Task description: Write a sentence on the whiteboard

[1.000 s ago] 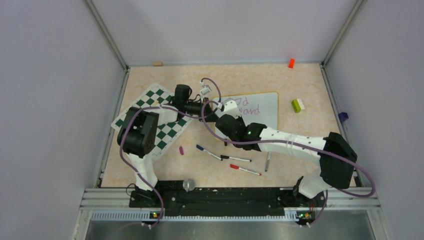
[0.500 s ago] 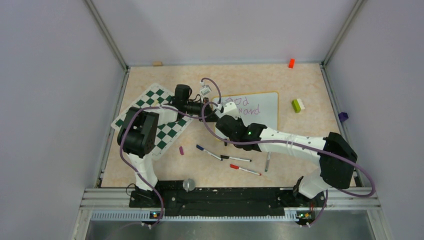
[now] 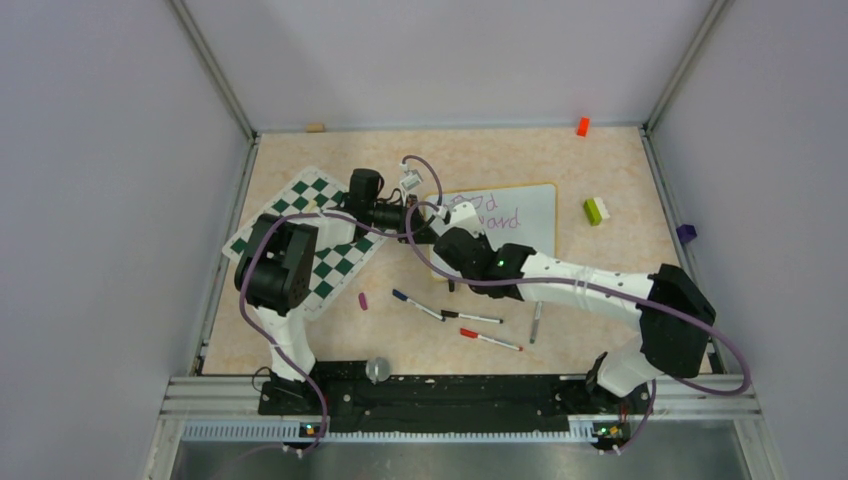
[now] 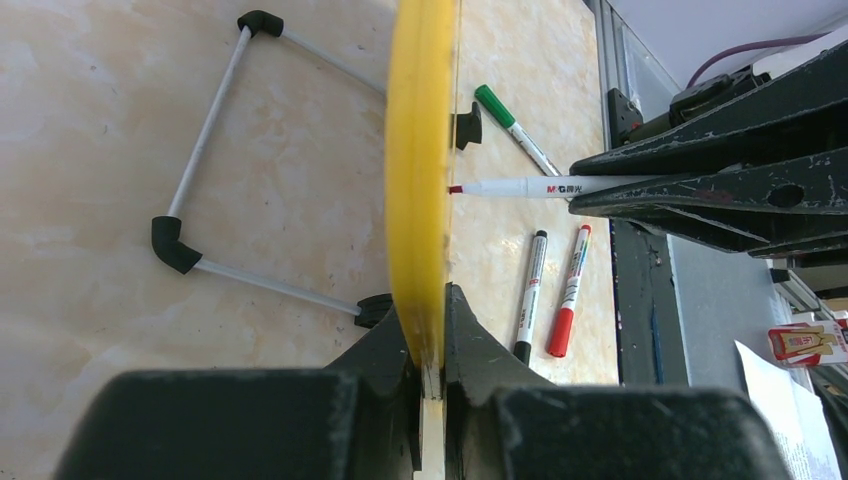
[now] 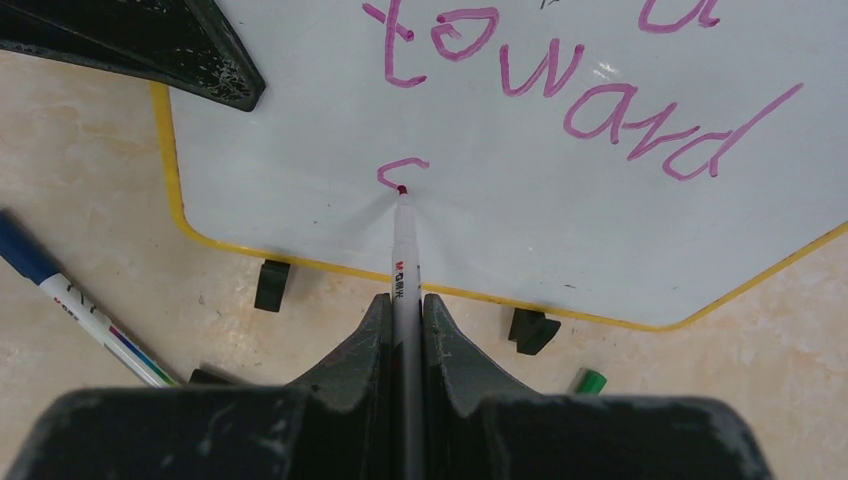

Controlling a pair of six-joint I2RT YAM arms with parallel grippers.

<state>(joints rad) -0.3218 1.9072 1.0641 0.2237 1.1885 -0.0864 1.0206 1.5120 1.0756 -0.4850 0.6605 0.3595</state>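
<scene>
Two robot arms meet at the whiteboard (image 3: 520, 215), which sits near the middle of the table (image 3: 610, 285), just right of a green-and-white chessboard mat (image 3: 300, 230). The left fingers (image 4: 458, 322) are clenched on the board's yellow frame at its left end, which the left wrist camera sees edge-on. The right fingers (image 5: 380, 325) grasp a white-barrelled marker (image 5: 403, 250). Its tip touches the white surface near the board's lower left corner, at the foot of a short purple stroke (image 5: 398, 168) that opens a third line. Of the sentence (image 5: 590, 95), the right wrist camera shows the word "toward" in purple on the second line, with only the bottoms of the first line's letters above it. Two small black clips (image 5: 272, 285) sit on the board's near long edge, against the table. Loose pens lie on the table between the board and the arm bases: a blue-capped pen (image 3: 415, 304), a black-capped pen (image 3: 472, 317), a red-capped pen (image 3: 490, 340) and a green-capped pen (image 3: 536, 322). A small purple cap (image 3: 363, 300) lies to their left. A green-and-white block (image 3: 596, 210) rests right of the board, and an orange block (image 3: 582, 126) sits at the table's far edge.
</scene>
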